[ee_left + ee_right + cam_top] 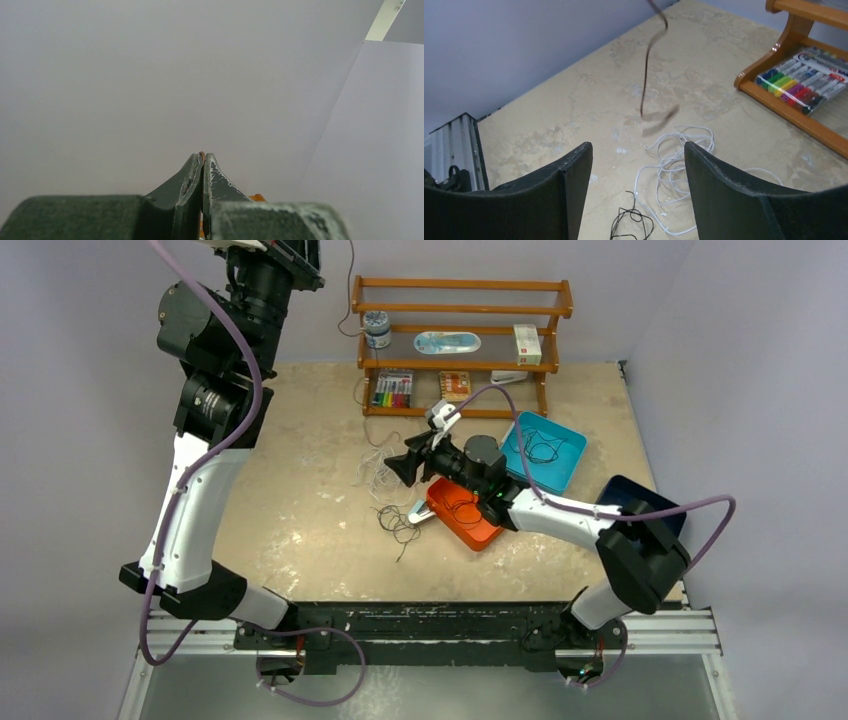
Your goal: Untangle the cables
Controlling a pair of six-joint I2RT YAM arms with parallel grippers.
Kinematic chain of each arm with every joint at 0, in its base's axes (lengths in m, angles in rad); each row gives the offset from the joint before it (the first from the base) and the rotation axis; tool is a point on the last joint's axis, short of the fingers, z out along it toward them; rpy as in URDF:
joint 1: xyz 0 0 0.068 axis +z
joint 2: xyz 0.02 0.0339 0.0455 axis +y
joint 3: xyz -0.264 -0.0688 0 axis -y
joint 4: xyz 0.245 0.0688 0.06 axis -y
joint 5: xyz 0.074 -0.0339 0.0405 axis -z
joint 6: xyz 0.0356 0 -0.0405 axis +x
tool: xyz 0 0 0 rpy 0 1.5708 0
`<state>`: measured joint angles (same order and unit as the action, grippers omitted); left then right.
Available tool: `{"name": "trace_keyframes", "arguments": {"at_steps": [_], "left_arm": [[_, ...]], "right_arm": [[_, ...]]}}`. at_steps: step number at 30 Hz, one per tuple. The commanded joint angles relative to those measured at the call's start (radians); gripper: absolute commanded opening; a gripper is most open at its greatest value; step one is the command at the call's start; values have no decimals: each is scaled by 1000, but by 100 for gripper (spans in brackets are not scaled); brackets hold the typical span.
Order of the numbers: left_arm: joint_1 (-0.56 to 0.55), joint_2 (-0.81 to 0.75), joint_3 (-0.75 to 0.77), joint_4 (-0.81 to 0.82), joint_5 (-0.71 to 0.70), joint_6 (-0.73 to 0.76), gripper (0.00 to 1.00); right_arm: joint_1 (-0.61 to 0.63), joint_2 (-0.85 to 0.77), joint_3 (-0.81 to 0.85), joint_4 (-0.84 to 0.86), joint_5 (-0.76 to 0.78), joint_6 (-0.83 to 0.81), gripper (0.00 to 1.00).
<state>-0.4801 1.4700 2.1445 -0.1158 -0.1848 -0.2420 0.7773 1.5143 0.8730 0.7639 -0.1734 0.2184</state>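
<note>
Above the table (300,490), right hand (638,146) gapes empty; left hand (203,156) pinched closed; dangling cable (644,85) blurred.

A mottled beige bench (300,440) carries a brown wooden two-tier rack (460,310) along its far edge. The rack's upper tier holds a small round tin (377,329), an oval blue-and-white packet (447,342) and a white box with red print (527,344), while its lower tier holds a flat pack of coloured marker pens (393,390) beside a small orange-brown card (455,386). On the right half of the bench lie a square teal plastic tray (565,468), a rectangular orange plastic tray (480,533) near the middle, and a dark blue tray (625,492) at the right edge.
</note>
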Motion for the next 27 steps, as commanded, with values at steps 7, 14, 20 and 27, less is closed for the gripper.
{"name": "trace_keyframes", "arguments": {"at_steps": [7,14,20,27], "left_arm": [[-3,-29,-12,53,19,10,0],[-3,-35,-33,61,23,11,0],[-3,-37,-43,70,47,-12,0],[-3,-36,-50,78,78,-52,0]], "right_arm": [[-47,42,40,44,-73,64,71],[-89,-12,34,46,-96,88,72],[-160,6,80,87,-221,69,73],[-166,138,219,153,-468,0,71]]}}
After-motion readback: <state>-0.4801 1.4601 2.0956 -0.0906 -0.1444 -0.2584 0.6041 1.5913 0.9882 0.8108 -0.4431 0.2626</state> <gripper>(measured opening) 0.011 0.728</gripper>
